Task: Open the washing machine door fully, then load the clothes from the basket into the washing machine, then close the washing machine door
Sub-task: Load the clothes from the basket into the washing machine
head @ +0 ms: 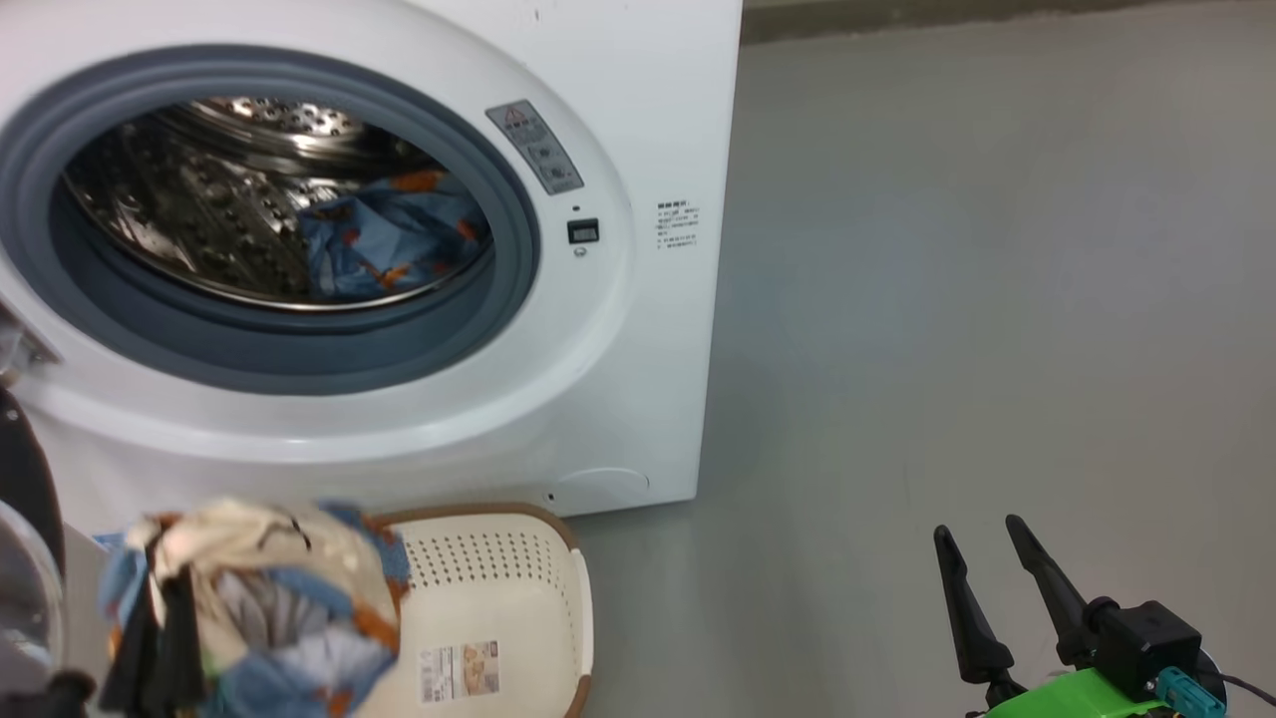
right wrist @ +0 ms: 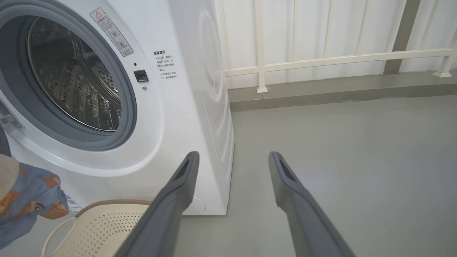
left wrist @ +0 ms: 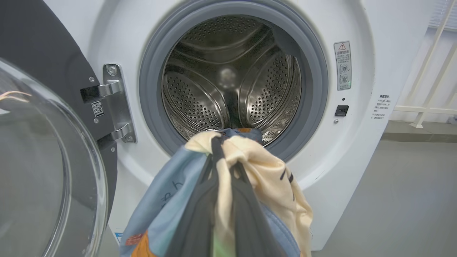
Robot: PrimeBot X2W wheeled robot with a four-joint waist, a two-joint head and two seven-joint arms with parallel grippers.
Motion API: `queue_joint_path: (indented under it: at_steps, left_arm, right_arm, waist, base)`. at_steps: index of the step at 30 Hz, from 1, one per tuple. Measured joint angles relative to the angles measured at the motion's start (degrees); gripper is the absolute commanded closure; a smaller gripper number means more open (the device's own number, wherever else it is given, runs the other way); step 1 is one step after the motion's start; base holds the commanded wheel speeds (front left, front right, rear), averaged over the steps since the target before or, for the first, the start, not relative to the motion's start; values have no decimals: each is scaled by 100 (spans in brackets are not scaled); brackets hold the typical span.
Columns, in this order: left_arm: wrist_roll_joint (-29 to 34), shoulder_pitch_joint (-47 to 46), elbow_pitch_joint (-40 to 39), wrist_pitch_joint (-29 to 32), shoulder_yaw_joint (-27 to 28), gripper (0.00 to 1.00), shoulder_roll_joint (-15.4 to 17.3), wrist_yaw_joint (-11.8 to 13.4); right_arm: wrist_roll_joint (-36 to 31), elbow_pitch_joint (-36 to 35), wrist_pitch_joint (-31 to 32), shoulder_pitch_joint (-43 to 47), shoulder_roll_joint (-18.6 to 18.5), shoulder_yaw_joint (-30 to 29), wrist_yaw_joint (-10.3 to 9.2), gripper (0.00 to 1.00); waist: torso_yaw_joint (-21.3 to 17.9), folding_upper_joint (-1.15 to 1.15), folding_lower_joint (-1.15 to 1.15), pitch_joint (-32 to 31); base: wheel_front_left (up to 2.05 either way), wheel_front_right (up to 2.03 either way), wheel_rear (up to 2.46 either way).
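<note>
so the clothes (left wrist: 264,171) are pinched in the left tool (left wrist: 225,153), held just below the drum (left wrist: 200,100) of the washing machine (left wrist: 357,150), which is faced dead ahead and a bit up; the right tool (head: 979,529) is spread wide, empty.

1 washing machine (head: 638,120) with 1 door (left wrist: 39,46) and 1 steel drum (left wrist: 228,71); 1 basket (head: 518,588); 1 left end effector (left wrist: 225,153) and 1 right end effector (head: 979,529), 2 dark fingers (right wrist: 178,200) each; 2 lots of laundry: 1 blue printed piece (head: 384,239), 1 blue-and-cream bundle (head: 259,588).
</note>
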Motion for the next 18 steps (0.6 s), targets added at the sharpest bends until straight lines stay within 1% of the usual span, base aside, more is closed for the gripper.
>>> queue_joint_path:
  at_steps: [6,9,18]
  left_arm:
    - [-194,-722,7,0,3,100,186,0]
    - [-216,-1121,23,0,-48,100,363,0]
    - [-380,-2479,126,-1,29,100,801,0]
  right_arm:
    - [35,-104,0,-59,0,53,0,0]
    - [74,-174,0,-169,-1,122,0,0]
    - [131,-388,0,-488,-3,314,0,0]
  waist:
    - [-59,0,0,323]
    - [-97,0,0,524]
    - [-249,0,0,1217]
  base:
    - [0,0,0]
    - [0,0,0]
    - [0,0,0]
